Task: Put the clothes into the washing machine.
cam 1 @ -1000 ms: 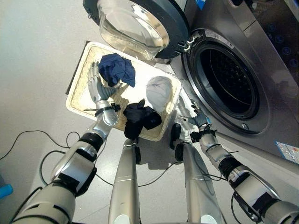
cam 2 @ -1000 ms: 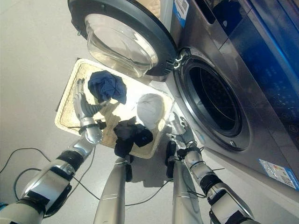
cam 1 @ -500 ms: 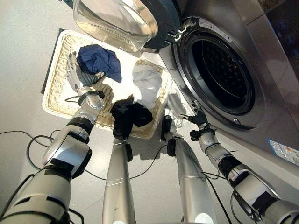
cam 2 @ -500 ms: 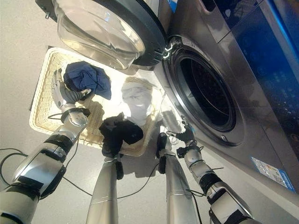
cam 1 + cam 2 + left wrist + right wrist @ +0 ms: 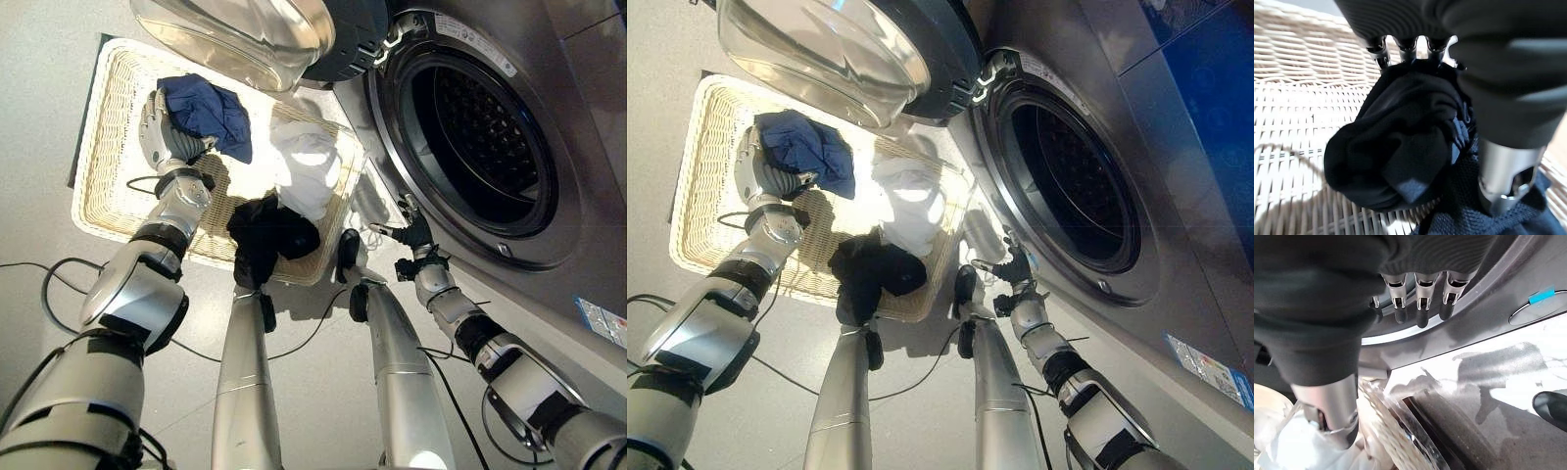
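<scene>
Left eye view, count: one basket [image 5: 108,147], three garments, one washer [image 5: 549,127] with one door [image 5: 294,29], two hands.
Basket: pale wicker, rectangular, on the grey floor [image 5: 39,98] at the left, beside the washer.
Blue garment [image 5: 208,108]: one, bunched, in the basket's far part, under the door's edge.
Left hand [image 5: 162,132]: in the basket, against the blue garment's near-left side; in the left wrist view its fingers [image 5: 1400,49] and thumb rest open against the dark cloth, not pinching it.
Black garment [image 5: 269,235]: one, crumpled, at the basket's near rim, part of it hanging over the edge.
White garment [image 5: 309,171]: one, heaped, in the basket's right end, touching the black garment.
Door: one, round, with a clear glass bowl and a dark ring, swung open above the basket's far side.
Right hand [image 5: 411,235]: empty, low by the washer's front, just under the drum opening and apart from the basket; in the right wrist view its fingers [image 5: 1420,298] stand straight in a row, relaxed, holding nothing.
Washer: one, silver-grey, at the right; its drum [image 5: 480,137] is open and dark, with no cloth to be seen inside.
</scene>
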You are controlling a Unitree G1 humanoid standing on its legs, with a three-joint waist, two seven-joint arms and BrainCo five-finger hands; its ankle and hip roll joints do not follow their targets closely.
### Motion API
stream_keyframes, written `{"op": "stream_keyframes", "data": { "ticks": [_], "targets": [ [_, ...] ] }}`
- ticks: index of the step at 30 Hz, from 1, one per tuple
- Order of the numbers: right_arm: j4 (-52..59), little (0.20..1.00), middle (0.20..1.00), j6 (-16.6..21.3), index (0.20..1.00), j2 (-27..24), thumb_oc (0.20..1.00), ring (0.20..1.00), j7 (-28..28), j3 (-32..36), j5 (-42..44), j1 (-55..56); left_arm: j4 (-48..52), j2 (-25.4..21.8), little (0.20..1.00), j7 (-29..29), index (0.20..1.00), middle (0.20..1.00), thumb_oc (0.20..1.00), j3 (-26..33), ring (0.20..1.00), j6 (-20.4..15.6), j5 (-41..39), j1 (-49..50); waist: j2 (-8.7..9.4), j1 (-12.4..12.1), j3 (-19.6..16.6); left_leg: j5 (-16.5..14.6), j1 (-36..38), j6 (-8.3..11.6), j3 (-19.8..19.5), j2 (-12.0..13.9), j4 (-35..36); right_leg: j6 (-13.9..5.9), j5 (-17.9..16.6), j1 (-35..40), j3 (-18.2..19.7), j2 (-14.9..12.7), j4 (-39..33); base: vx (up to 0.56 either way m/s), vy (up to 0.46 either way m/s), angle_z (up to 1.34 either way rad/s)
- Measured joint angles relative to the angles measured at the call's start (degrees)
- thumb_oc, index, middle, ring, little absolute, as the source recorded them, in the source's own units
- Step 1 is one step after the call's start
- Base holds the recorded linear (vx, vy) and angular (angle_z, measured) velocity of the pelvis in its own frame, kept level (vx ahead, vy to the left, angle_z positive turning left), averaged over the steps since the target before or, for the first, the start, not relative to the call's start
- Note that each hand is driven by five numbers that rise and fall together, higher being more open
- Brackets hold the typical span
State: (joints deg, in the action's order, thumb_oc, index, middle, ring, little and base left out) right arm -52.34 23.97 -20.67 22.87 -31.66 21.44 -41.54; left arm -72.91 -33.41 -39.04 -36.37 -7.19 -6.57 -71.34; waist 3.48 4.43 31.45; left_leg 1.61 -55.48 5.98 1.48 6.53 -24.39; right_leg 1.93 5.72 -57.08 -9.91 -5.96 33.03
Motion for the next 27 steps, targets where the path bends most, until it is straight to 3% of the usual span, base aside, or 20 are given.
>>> {"op": "stream_keyframes", "data": {
  "ticks": [17,18,27],
  "targets": [
    [0.4,1.0,1.0,2.2,1.0,-3.6,1.0,1.0,-0.2,0.5,3.0,-5.6,-2.2,-2.8,1.0,4.3,1.0,1.0,1.0,-0.9,1.0,4.0,-3.7,-6.1,0.26,0.8,-0.2,1.2,-4.2,-0.71,1.6,-0.4,2.8,-0.4,-1.7,-5.0,0.6,-0.3,-2.4,0.0,0.023,-0.02],
    [0.4,1.0,1.0,2.3,1.0,-3.7,1.0,1.0,-0.2,0.5,3.1,-6.0,-2.3,-2.8,0.2,5.2,0.2,0.2,0.2,-1.0,0.2,4.6,-3.7,-6.4,0.26,0.8,-0.2,1.3,-4.2,-0.82,1.6,-0.4,2.9,-0.43,-1.8,-5.1,0.6,-0.3,-2.6,0.0,0.062,-0.01],
    [1.6,1.0,1.0,3.7,1.0,-5.0,1.0,1.0,-1.2,1.7,6.3,-7.3,-1.9,-3.8,0.2,5.4,0.2,0.2,0.2,-2.9,0.2,5.7,-3.7,-7.6,0.25,0.8,-0.3,2.4,-4.0,-1.24,2.6,-0.6,4.6,-0.93,-3.2,-5.3,1.3,0.0,-4.4,0.0,0.008,-0.02]
  ]
}}
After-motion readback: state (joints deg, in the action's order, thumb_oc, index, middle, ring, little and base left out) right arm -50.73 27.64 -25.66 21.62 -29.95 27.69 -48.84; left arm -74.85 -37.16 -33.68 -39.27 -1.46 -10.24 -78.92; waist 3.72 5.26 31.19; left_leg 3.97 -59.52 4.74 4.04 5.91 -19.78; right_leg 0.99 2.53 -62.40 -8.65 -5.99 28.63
